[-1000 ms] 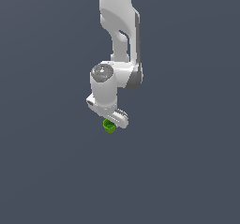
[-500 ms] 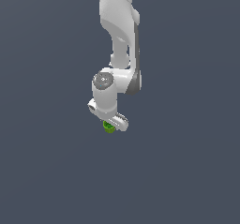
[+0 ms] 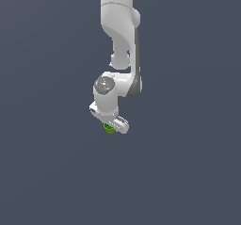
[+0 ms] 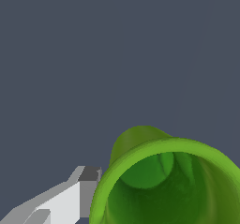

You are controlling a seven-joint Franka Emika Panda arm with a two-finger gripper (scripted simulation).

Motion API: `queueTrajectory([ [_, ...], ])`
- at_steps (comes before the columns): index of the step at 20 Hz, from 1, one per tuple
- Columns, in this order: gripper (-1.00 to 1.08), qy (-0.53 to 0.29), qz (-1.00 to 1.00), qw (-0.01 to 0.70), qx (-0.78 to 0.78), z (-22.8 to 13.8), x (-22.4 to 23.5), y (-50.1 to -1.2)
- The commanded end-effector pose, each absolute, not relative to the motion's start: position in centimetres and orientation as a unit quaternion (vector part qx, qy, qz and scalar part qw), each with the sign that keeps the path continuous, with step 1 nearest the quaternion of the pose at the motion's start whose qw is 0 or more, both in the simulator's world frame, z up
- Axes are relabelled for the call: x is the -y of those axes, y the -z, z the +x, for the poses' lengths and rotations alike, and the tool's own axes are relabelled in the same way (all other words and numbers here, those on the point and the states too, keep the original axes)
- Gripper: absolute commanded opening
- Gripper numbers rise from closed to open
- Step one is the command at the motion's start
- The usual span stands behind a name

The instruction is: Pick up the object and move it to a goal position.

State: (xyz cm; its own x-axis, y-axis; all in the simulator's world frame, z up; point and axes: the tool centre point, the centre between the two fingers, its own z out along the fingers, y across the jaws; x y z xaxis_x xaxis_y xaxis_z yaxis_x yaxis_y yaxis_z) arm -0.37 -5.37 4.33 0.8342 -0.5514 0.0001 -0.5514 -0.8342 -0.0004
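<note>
Flat, even simulator light on a uniform slate-grey backdrop, sharp throughout, without glare or cast shadows. Soft shading rounds the white arm [image 3: 120,26]; the green cup [image 4: 168,181], close to the wrist camera, darkens inside.

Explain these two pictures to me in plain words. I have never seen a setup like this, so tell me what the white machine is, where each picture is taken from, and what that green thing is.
These are computer-simulated renders, not photographs. The white jointed machine is a robot arm, seen in the exterior view by a camera off the arm, against a plain grey background. At its lower end is its pincer, the part that grasps. The other picture comes from a camera on the arm's wrist, so everything looks very close. The small bright green hollow cup fills much of it, and you look into its open mouth. One pale finger sits against the cup's side. The pincer appears to be lowered to the cup; nothing else shows.
</note>
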Motion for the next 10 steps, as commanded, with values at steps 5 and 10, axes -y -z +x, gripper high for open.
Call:
queueTrajectory([
  [5, -1.0, 0.0, -0.958, 0.0, -0.288, -0.37, 5.41, -4.25],
  [10, -1.0, 0.0, -0.958, 0.0, -0.288, -0.28, 5.25, -4.63],
])
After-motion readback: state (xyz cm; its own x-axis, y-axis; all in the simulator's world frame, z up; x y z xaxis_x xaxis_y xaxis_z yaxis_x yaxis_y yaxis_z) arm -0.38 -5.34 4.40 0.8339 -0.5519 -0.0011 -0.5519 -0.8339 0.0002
